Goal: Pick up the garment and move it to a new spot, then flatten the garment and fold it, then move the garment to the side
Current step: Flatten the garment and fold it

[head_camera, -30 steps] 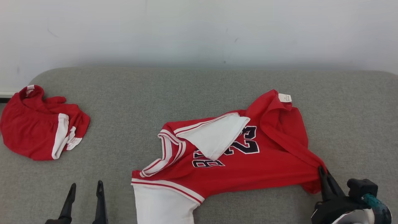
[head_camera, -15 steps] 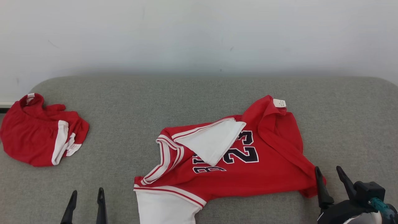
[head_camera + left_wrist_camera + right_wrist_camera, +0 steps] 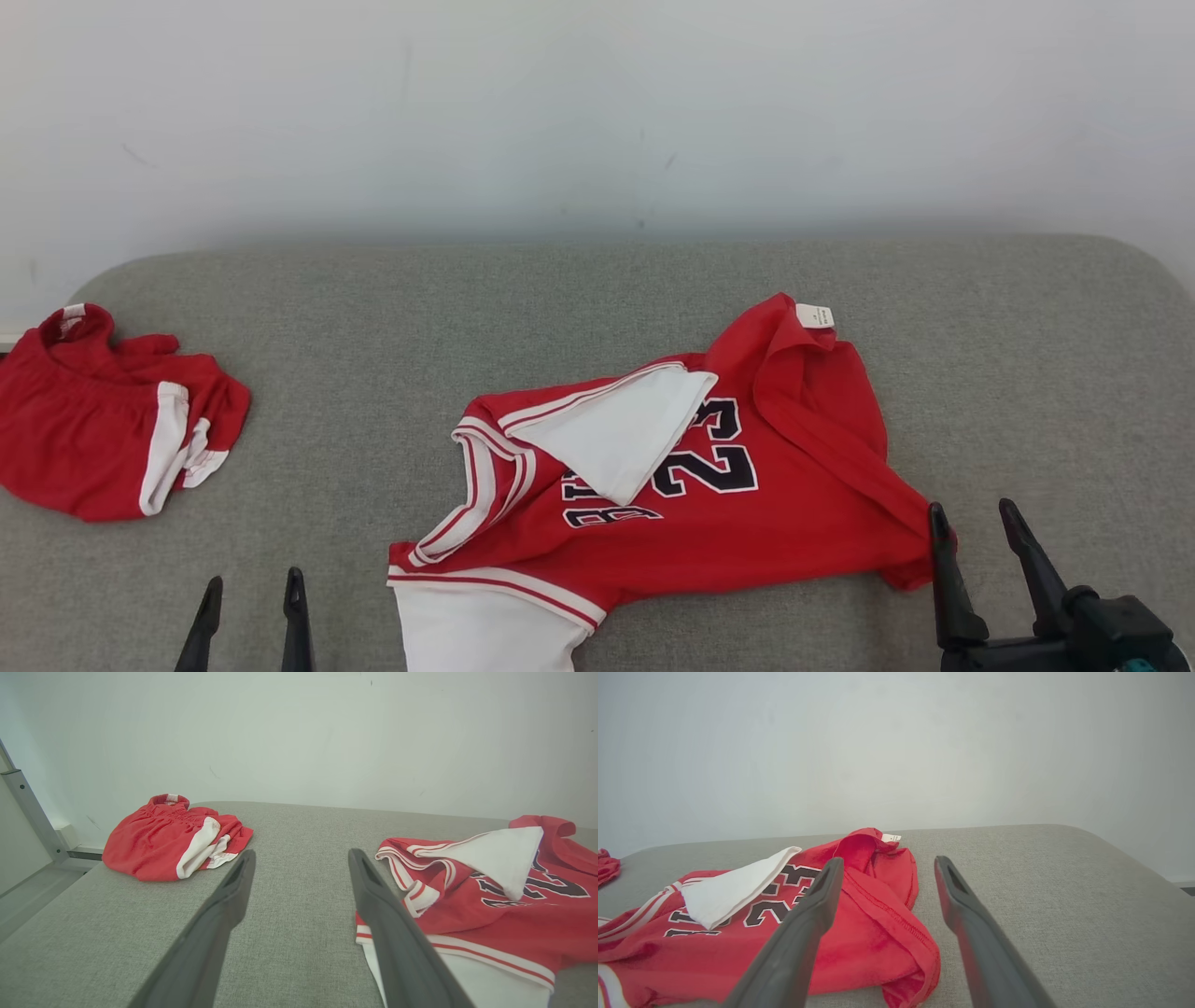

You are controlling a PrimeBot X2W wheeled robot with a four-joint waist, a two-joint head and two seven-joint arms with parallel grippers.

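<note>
Right tool: fingers spread wide, nothing pinched. The red jersey lay on the grey table, ahead and left of this tool. The jersey's bunched corner sat right at the tool's left finger; couldn't tell if they touched. From the right wrist view that corner sat low between the two fingers, with the rest of the cloth running off to the left.

Left tool: fingers also spread, holding nothing, over bare table. The jersey's white-trimmed edge was just to its right, not touching.

Jersey was crumpled, number side up, with a white flap folded over the dark digits. Its label was at the back right corner.

Red shorts lay bunched well ahead and left of the left tool, apart from the jersey. A pale wall stood behind the table.
</note>
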